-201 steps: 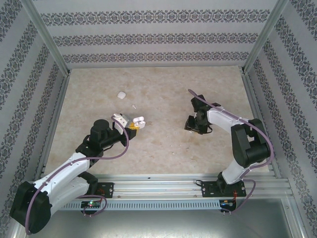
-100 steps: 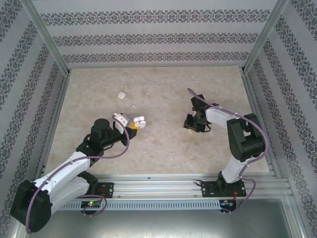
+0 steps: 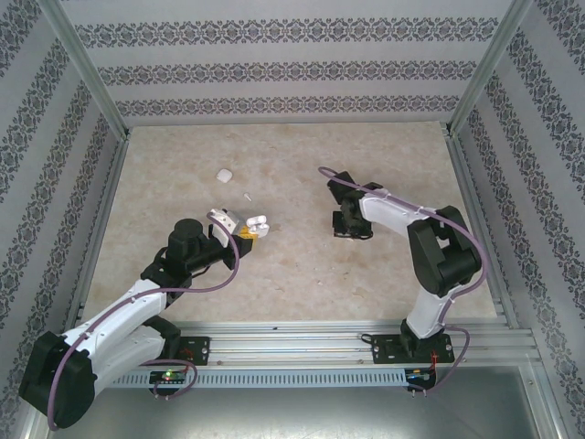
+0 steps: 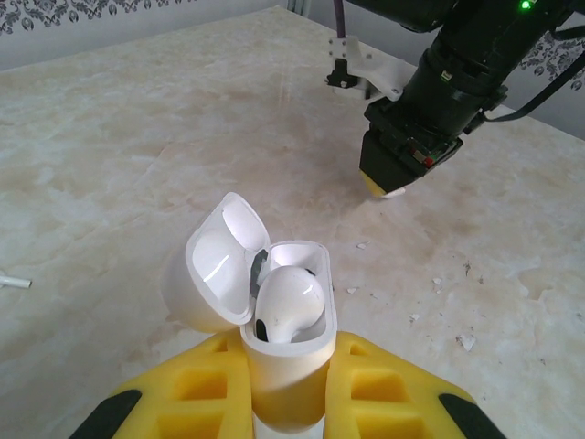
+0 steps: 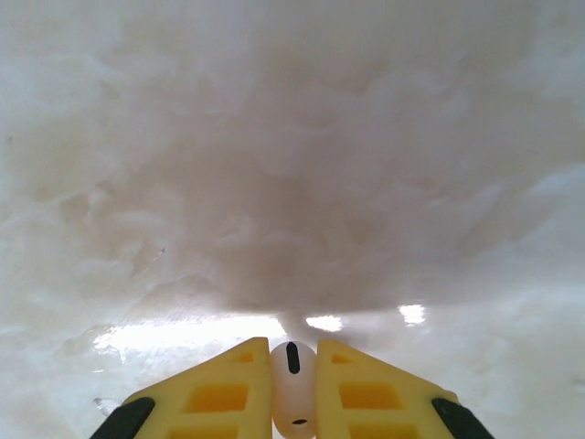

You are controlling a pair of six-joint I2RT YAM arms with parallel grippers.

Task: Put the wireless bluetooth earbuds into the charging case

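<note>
Under the right wrist, right claw (image 5: 292,346) pinches an earbud (image 5: 292,395); left claw (image 4: 288,342) clamps case (image 4: 285,384).

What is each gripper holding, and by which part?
Left gripper holds the open charging case by its lower body. Right gripper pinches an earbud by its sides.

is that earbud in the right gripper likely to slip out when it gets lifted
Probably slippery: the earbud looks glossy and rounded, pinched between the right gripper's flat yellow fingers. It is tiny, so likely very light. If dropped, its rounded body may roll on the smooth table.
</note>
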